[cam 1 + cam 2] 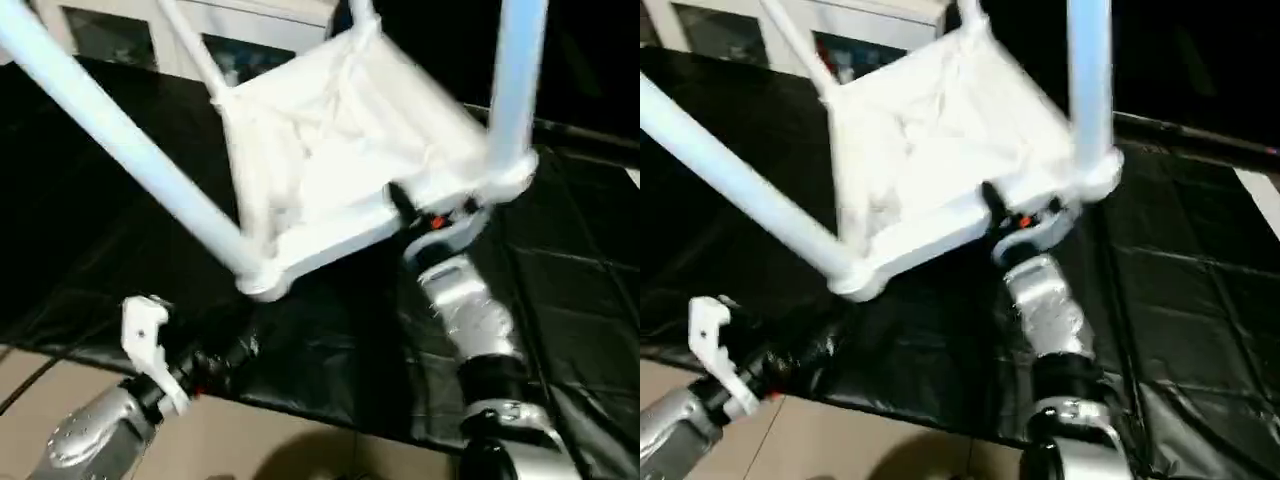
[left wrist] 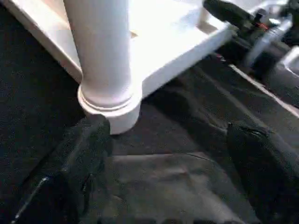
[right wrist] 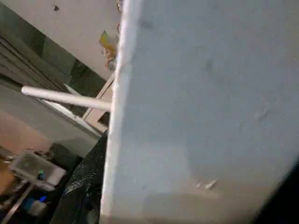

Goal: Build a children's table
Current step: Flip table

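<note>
At about eight o'clock in the head view the left gripper hung low over the black sheet, its fingers spread wide and holding nothing, the nearest corner socket just beyond them. Toward the centre the table top was lifted and tilted, underside showing, with legs seated in all four corners, one reaching out to ten o'clock. At four o'clock the right gripper was clamped, half closed, on the top's near edge. With only that one-sided hold, the table's weight could probably twist it loose or swing a leg into the cabinet behind.
</note>
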Controlling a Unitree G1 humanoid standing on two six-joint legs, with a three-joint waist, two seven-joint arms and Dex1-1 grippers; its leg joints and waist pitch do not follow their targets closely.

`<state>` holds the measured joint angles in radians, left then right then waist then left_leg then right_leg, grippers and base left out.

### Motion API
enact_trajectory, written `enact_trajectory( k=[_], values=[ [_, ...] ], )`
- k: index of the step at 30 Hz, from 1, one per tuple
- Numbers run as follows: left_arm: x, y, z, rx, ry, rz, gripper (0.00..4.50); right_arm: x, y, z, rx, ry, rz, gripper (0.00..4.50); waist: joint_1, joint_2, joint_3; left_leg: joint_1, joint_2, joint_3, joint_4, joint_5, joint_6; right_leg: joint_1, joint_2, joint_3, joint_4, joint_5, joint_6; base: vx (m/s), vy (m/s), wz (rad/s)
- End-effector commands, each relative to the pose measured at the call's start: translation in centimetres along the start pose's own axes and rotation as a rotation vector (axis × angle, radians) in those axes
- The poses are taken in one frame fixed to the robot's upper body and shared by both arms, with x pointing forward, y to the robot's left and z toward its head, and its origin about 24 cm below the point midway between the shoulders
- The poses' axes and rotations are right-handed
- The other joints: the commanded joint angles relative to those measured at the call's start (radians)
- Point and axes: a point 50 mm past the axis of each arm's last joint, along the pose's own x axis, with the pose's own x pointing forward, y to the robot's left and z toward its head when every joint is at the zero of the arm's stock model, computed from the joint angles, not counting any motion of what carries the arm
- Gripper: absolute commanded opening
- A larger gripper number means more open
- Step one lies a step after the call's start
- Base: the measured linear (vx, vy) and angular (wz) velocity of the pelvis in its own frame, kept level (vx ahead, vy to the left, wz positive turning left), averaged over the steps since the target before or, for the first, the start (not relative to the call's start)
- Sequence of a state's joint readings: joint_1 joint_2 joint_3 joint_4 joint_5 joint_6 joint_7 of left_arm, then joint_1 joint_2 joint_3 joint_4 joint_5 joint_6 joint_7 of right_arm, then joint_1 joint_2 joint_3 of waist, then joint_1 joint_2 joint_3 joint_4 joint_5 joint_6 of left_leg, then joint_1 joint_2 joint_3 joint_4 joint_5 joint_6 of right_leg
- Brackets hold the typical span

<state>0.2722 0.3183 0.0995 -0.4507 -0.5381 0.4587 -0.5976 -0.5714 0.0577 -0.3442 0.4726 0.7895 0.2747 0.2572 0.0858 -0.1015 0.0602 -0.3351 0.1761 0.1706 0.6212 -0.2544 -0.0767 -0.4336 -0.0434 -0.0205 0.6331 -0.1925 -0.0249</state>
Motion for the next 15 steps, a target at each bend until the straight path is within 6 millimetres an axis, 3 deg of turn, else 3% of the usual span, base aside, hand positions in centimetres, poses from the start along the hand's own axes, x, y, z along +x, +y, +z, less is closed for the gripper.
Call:
enact_trajectory(
  k=[1,8,12,15],
  values=[
    [0.1,-1.0,0.5,0.005,0.006,-0.087,4.5,-0.3,1.3,4.4,-0.163,-0.162,0.023,1.93,-0.007,0.007,-0.057,0.001,0.035,0.003,-0.077,0.029,0.044,0.062,-0.063,0.043,-0.05,-0.003,-0.165,0.0,0.0,0.0],
    [0.5,-1.7,1.2,0.032,0.032,-0.163,4.5,-1.4,1.4,6.3,-0.306,-0.198,-0.025,1.93,-0.005,0.006,-0.059,-0.004,0.03,0.001,-0.076,0.044,0.021,0.068,-0.058,0.043,-0.046,0.016,-0.128,0.0,0.0,0.0],
    [0.9,-1.8,1.7,0.051,0.023,-0.17,4.5,-2.3,1.7,7.8,-0.409,-0.236,-0.078,1.93,-0.003,0.005,-0.058,-0.002,0.029,0.002,-0.077,0.022,0.006,0.066,-0.056,0.045,-0.051,-0.019,-0.106,0.0,0.0,0.0],
    [1.2,-1.8,2.1,0.06,0.014,-0.176,4.5,-2.8,2.1,8.6,-0.53,-0.244,-0.117,1.93,-0.006,0.001,-0.056,-0.009,0.027,0.0,-0.077,0.0,-0.008,0.069,-0.056,0.046,-0.056,-0.076,-0.083,0.0,0.0,0.0]
  ],
)
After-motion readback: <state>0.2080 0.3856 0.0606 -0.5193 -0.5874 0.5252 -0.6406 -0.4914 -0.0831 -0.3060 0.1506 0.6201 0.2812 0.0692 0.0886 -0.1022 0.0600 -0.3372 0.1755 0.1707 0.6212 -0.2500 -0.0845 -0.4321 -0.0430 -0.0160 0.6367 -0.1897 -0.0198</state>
